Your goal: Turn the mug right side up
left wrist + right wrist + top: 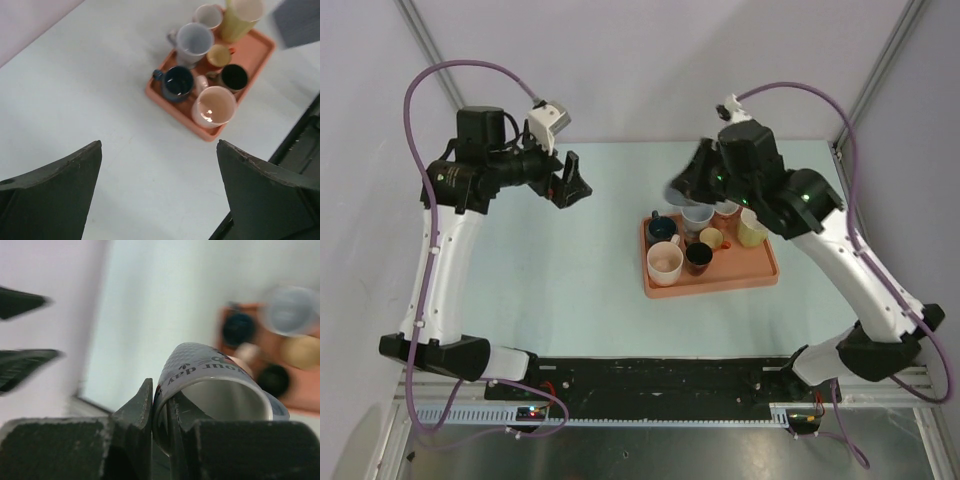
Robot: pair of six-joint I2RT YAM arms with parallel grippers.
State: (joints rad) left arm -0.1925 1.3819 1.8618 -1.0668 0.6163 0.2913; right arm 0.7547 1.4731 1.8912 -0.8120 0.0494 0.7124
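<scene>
The right tool (pixel 160 399) pinched the mug (pixel 215 375) by its rim, long axis tilted toward eleven o'clock, mouth nearest the tool, while the left tool (pixel 159 145) hung spread, well apart.

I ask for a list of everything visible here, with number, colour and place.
table: one, pale, under everything
tray: one, orange, on the table, right of centre
held mug: one, grey, lettered, rim in the right jaws
blue mug: one, dark blue, tray's left
grey mug: one, pale grey, far side
white mug: one, white, far edge
tall cup: one, yellow-green, far right
small cup: one, yellow, middle
black mug: one, black, near side
pink mug: one, pale pink, near-left corner
left gripper: one, dark, open
right gripper: one, dark, gripping held mug
</scene>
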